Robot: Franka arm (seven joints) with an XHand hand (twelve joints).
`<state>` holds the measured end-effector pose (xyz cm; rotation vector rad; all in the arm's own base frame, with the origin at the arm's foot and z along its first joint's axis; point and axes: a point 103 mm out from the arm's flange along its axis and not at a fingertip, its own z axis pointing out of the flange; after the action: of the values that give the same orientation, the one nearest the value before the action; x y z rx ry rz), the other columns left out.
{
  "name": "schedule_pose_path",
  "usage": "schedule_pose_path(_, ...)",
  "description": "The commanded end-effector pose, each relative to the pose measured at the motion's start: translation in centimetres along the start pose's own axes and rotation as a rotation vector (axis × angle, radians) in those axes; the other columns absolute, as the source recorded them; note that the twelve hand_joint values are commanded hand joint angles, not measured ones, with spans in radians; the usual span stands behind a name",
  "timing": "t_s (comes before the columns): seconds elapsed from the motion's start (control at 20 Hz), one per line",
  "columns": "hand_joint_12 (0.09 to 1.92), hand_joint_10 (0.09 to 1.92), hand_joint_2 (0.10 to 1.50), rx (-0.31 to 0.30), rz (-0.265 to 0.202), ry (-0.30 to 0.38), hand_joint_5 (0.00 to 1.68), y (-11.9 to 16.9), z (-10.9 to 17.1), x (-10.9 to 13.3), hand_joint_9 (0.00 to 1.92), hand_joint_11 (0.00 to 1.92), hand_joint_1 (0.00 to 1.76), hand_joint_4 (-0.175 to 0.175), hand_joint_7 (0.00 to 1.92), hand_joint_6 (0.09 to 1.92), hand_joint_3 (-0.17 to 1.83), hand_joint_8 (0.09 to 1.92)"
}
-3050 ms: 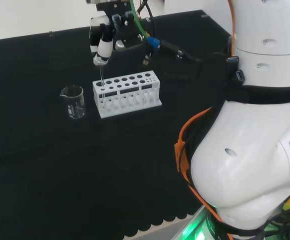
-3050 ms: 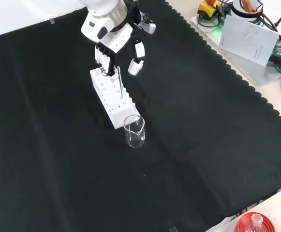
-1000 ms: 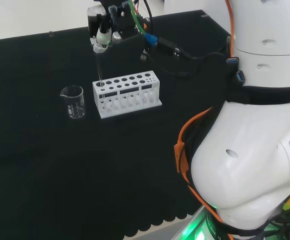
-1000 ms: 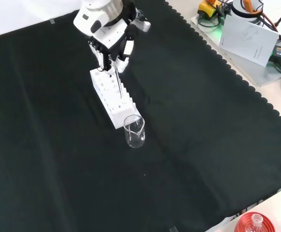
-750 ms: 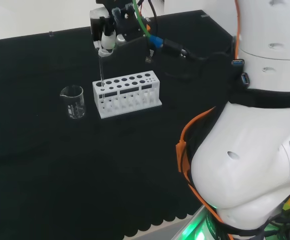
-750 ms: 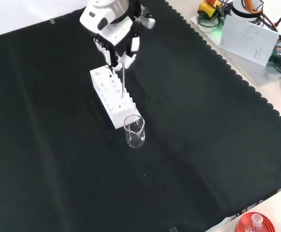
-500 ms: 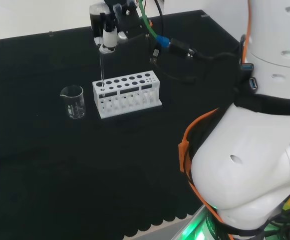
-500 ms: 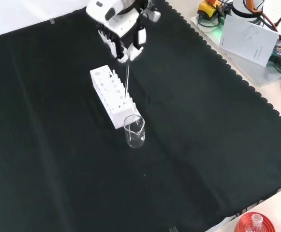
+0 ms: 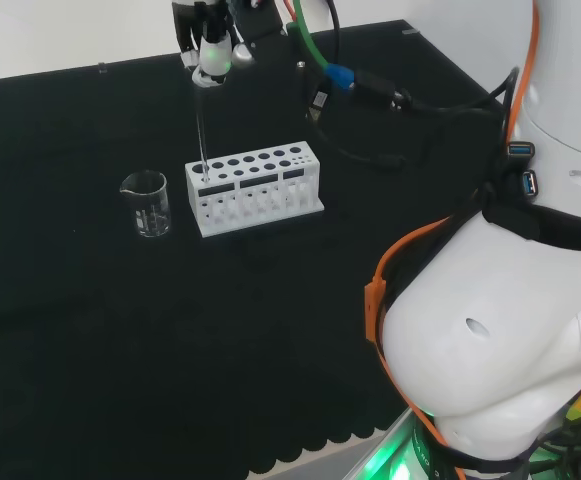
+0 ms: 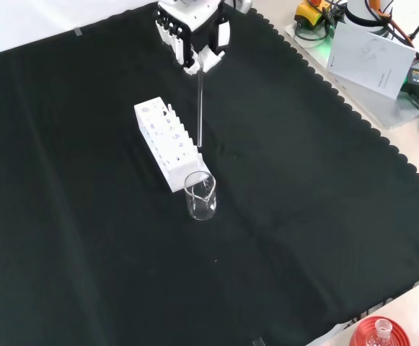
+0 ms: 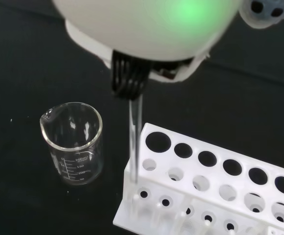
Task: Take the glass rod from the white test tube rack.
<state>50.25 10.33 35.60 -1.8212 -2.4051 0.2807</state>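
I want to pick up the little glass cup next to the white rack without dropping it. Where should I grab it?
Hold the glass cup around its straight round side, near the middle, not by its thin rim or spout. Come from the side away from the white rack, because the rack stands close beside it there and the hand holds the glass rod at that end.

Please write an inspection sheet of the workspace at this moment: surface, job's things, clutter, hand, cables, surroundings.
Surface: black cloth, bare around the ware.
Job's things: glass rod upright, its lower end above the end hole of the white test tube rack, nearest the beaker; clear of it.
Clutter: empty glass beaker beside the rack.
Hand: hand above the rack, fingers pinching the rod's top.
Cables: green and black cables along the arm.
Surroundings: papers beyond the cloth's edge.
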Motion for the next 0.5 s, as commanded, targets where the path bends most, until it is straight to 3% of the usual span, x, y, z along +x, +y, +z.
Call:
schedule_pose_path(0.05,0.56,0.32,0.45,-0.008,0.031,-0.056,1.31,-3.4,-2.0,-0.2,1.64,1.55,1.33,-0.115,1.56,0.67,0.94,0.38)
schedule_pose_path(0.15,0.56,0.32,0.45,-0.012,0.020,-0.075,1.31,-2.1,-2.3,1.7,1.64,1.55,1.33,-0.115,1.56,0.67,0.94,0.38)
schedule_pose_path(0.25,0.56,0.32,0.45,-0.034,0.017,-0.051,1.31,-2.0,-2.9,2.3,1.64,1.55,1.33,-0.115,1.56,0.67,0.94,0.38)
schedule_pose_path(0.35,0.56,0.32,0.45,-0.057,0.024,-0.016,1.31,-2.9,-3.3,1.9,1.64,1.55,1.33,-0.115,1.56,0.67,0.94,0.38)
schedule_pose_path(0.5,0.56,0.31,0.44,-0.050,0.025,-0.042,1.31,-3.5,-3.4,2.0,1.65,1.56,1.34,-0.117,1.56,0.67,0.96,0.37)
